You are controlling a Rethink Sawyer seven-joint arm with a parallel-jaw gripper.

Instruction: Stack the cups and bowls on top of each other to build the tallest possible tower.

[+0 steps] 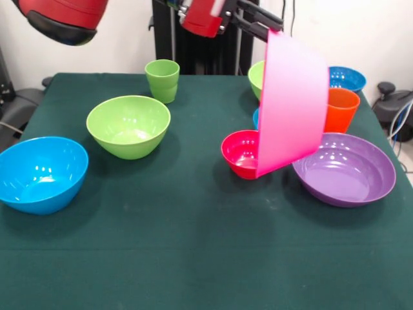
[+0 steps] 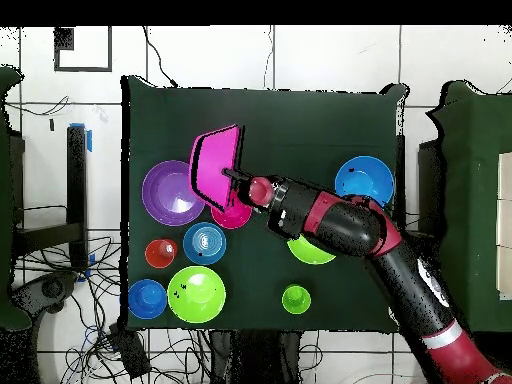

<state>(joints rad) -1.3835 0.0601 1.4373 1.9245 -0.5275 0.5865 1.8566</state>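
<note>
My gripper (image 1: 273,28) is shut on the rim of the big pink bowl (image 1: 290,103) and holds it tilted on edge in the air. Its low rim hangs just over the small red-pink bowl (image 1: 240,154) and next to the wide purple bowl (image 1: 345,169). From overhead the gripper (image 2: 237,174) holds the pink bowl (image 2: 215,165) between the purple bowl (image 2: 172,192) and the red-pink bowl (image 2: 232,214). The orange cup (image 1: 341,108) stands behind the purple bowl. The light green cup (image 1: 162,80) stands at the far side. A blue bowl (image 2: 204,241) is mostly hidden behind the pink bowl in the front view.
A lime green bowl (image 1: 129,126) and a blue bowl (image 1: 42,173) sit on the left. Another blue bowl (image 1: 346,79) and a lime green bowl (image 1: 257,76) sit at the far right. The arm (image 2: 350,225) crosses over the left lime bowl (image 2: 310,250) in the overhead view.
</note>
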